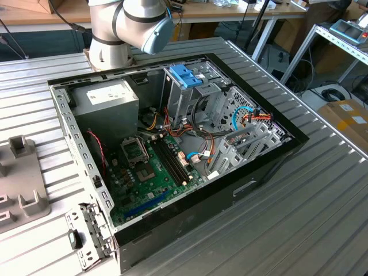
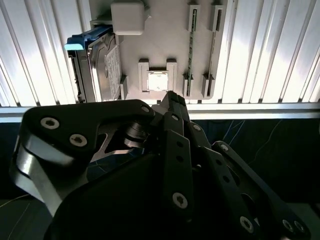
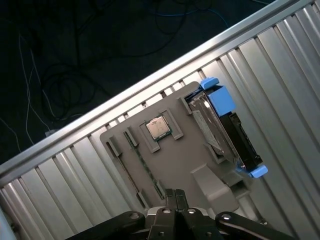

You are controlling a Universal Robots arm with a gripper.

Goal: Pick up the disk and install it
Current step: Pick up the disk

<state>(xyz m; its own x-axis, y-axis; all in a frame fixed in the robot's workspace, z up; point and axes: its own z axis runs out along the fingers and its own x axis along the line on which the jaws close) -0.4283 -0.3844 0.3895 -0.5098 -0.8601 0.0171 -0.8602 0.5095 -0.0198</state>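
Ribbed aluminium table (image 1: 322, 190) carries every item noted. On it the disk (image 3: 220, 131) stands on 1 long edge in a slot at 1 side of a flat grey holder (image 3: 182, 162). Blue rails (image 3: 220, 98) frame the disk. It runs at right angles to the nearest table edge, with 1 end near that edge. It is not installed.

A square chip (image 3: 158, 128) sits in a pocket at the middle of the holder, near the disk but apart from it. Beyond the table edge beside the holder is dark floor (image 3: 100, 30) with loose cables (image 3: 55, 80).

The gripper (image 3: 175, 194) has its fingertips pressed together with nothing between them. It is clear of the disk. It is well above the holder.

In the exterior view, an open computer case (image 1: 75, 132) lies in the middle of the table. A silver cage (image 1: 178, 100) inside the case bears a blue latch (image 1: 185, 76), and a grey power supply (image 1: 106, 100) sits beside the cage. The arm base (image 1: 109, 49) stands on the table beyond the case.
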